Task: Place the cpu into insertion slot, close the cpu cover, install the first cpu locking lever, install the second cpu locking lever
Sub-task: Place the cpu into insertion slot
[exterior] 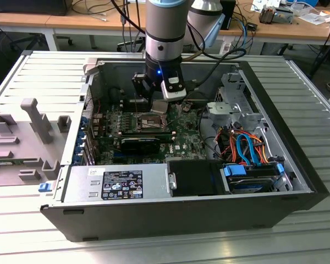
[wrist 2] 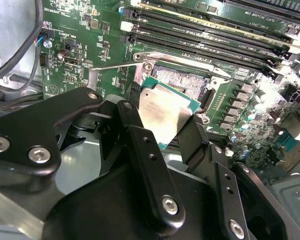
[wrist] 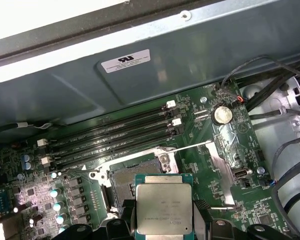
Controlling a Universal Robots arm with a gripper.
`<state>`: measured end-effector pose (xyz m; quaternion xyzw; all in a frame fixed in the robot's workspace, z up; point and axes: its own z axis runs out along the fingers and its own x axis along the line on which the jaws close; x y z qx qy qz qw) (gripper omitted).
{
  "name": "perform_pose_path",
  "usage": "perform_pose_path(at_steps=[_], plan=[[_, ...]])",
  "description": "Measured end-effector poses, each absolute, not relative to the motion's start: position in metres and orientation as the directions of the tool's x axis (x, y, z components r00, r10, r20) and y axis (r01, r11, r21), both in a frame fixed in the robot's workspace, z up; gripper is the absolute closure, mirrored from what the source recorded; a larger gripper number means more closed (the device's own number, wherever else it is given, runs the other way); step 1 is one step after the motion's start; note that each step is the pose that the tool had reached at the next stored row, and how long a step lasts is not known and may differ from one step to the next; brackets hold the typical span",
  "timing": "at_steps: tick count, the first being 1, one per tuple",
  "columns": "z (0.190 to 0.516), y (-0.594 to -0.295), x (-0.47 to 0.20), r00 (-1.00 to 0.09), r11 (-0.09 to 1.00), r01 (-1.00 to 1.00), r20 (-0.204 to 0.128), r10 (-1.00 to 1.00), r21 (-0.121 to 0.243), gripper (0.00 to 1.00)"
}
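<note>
Cpu (wrist: 160,206) in gripper (wrist 2: 162,122), just above slot (wrist: 121,176). Memory slots (wrist: 110,137) lie beside slot on motherboard (wrist: 195,132), inside case (wrist: 190,60).

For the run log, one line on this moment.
gripper: shut on square silver-topped cpu | cpu: over open silver-rimmed square insertion slot, unseated

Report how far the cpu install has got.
Done: nothing yet. In hand: the pincer grips the cpu, tilted just above the slot. Left: the slot is bare, so seating, closing and locking all remain.
</note>
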<state>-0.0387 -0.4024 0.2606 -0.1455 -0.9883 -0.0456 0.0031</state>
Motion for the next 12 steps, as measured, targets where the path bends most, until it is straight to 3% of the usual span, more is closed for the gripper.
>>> perform_pose_path(at_steps=[12], plan=[[0.2604, -0.4024, -0.0388, -0.951, 0.947, 0.308, 0.019, 0.308, 0.089, 0.46]])
